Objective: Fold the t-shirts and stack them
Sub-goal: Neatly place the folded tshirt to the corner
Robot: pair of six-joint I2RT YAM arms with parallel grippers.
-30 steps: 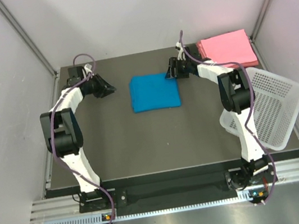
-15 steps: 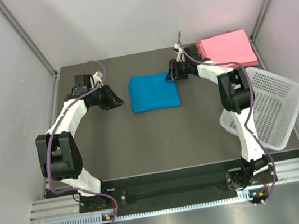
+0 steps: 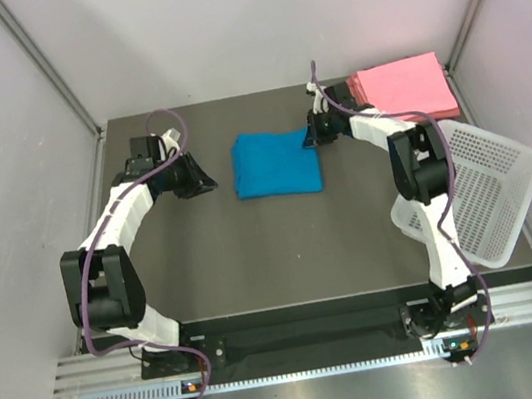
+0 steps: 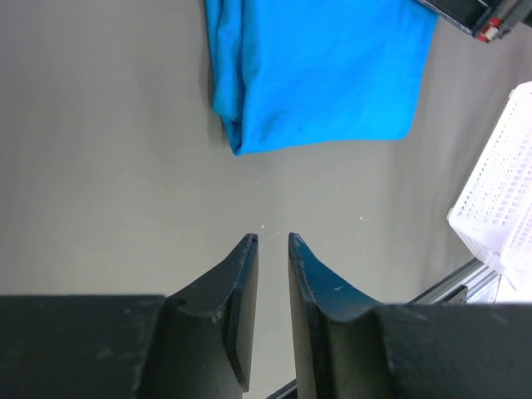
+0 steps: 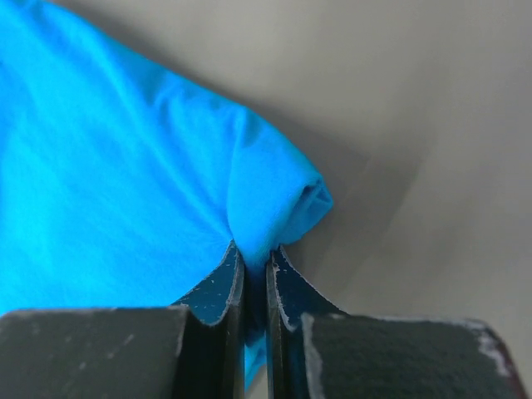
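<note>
**One thin pinch on the blue shirt's corner**

From above: the right gripper (image 3: 314,137) is clamped on the upper right corner of the blue shirt (image 3: 275,163), which lies folded mid-frame on the table (image 3: 284,247). The pink shirts (image 3: 402,87) sit stacked in the upper right corner, near that arm. The basket (image 3: 487,190) overhangs the right edge lower down. The left gripper (image 3: 200,181) hovers just left of the blue shirt, apart from it. The lower half of the table is bare, so there is room to drag. The tight spot is the upper right, between the pink pile, the wall and the arm's own cable.

Left wrist: its fingers (image 4: 243,274) stand a narrow slit apart with nothing between them. The blue shirt's layered edge lies ahead at upper middle, and the basket is at the right edge.

Right wrist: the jaws nip a small ridge of cloth beside the rolled corner. I'd worry that only the top layer is caught, so a lift could peel the fold open or let the cloth slip free. Held by one corner, the rest would likely sag and bunch when it lands on the pink pile
</note>
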